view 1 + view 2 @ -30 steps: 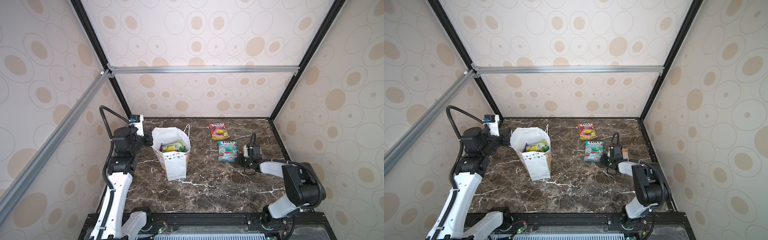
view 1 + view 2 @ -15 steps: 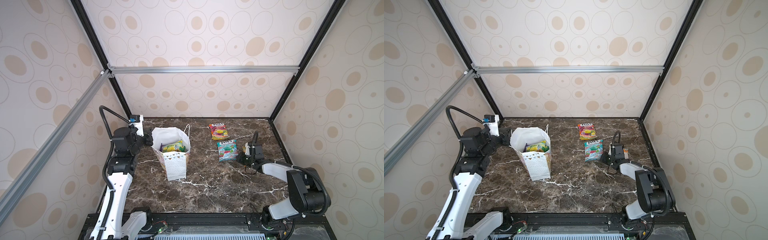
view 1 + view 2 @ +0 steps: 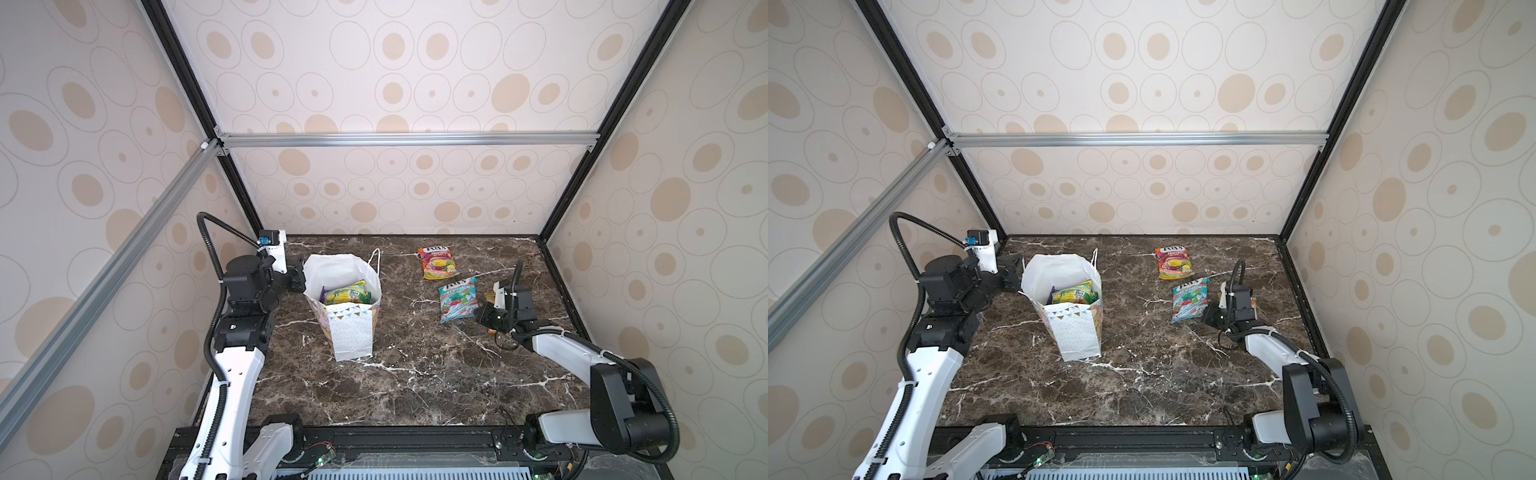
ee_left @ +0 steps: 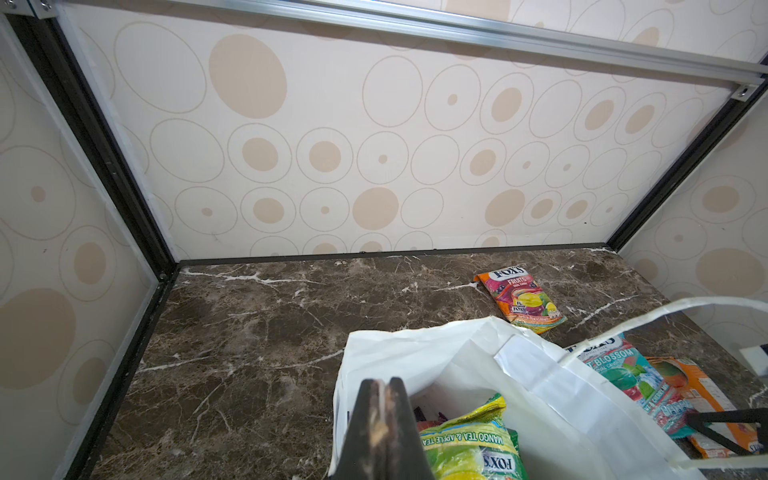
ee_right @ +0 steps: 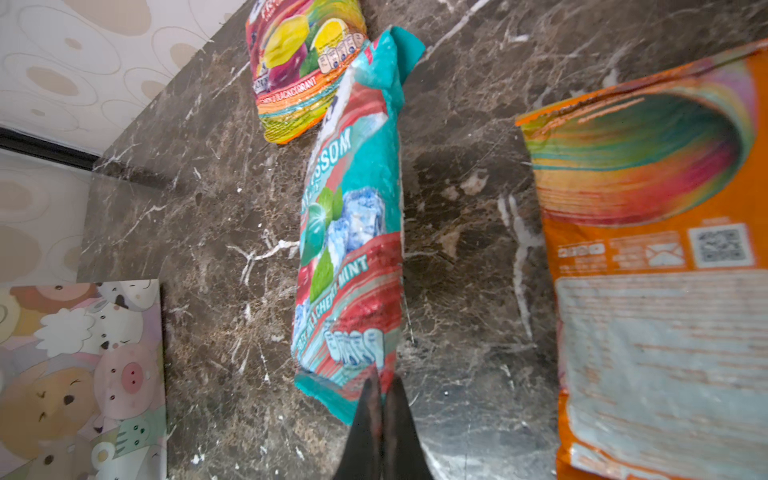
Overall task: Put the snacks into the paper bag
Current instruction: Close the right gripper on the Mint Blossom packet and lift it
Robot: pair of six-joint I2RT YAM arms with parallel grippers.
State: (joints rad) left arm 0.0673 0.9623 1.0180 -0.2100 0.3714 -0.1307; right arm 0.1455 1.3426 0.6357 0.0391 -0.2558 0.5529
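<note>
Right gripper [image 5: 381, 388] has closed on teal pouch [image 5: 349, 249], shown only by wrist view.

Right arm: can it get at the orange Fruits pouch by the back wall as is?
Probably not yet. The right end effector is shut on the teal pouch, and that pouch lies between it and the orange Fruits pouch. Otherwise the way looks free: the Fruits pouch lies uncovered on the table.
</note>
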